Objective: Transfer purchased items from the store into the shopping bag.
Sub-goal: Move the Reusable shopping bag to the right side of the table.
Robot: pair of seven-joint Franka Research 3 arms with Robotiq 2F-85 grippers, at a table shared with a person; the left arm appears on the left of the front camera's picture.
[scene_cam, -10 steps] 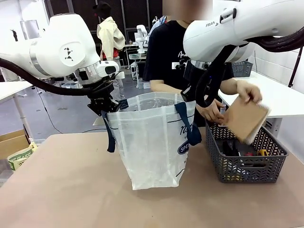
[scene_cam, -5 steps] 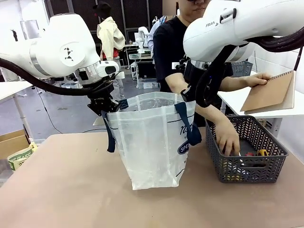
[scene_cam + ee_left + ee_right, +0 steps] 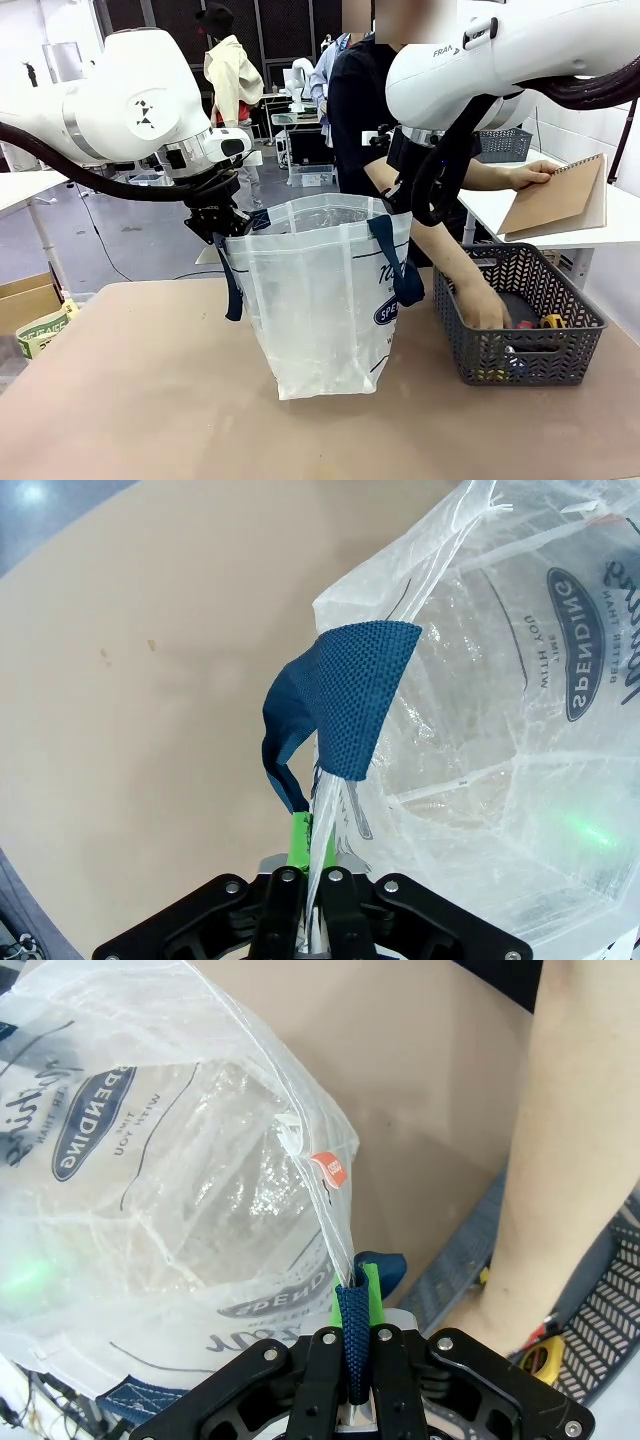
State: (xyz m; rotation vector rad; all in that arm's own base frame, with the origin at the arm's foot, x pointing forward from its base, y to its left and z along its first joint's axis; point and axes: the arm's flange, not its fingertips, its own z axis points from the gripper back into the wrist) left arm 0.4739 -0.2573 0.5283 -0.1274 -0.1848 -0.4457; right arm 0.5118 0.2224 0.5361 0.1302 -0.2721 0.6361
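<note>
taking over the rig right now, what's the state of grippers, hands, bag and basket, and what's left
Left gripper shut on the shopping bag rim; right gripper shut on its navy strap, holding the mouth open.
Person's one hand holds the tan notebook raised, clear of the basket; the other hand reaches inside it.
Bag looks empty.
Left to do: notebook and small items into the bag.

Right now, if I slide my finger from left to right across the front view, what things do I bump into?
Cardboard box → left gripper, pinching the bag's edge → shopping bag → dark grey basket, with the person's hand reaching inside.
</note>
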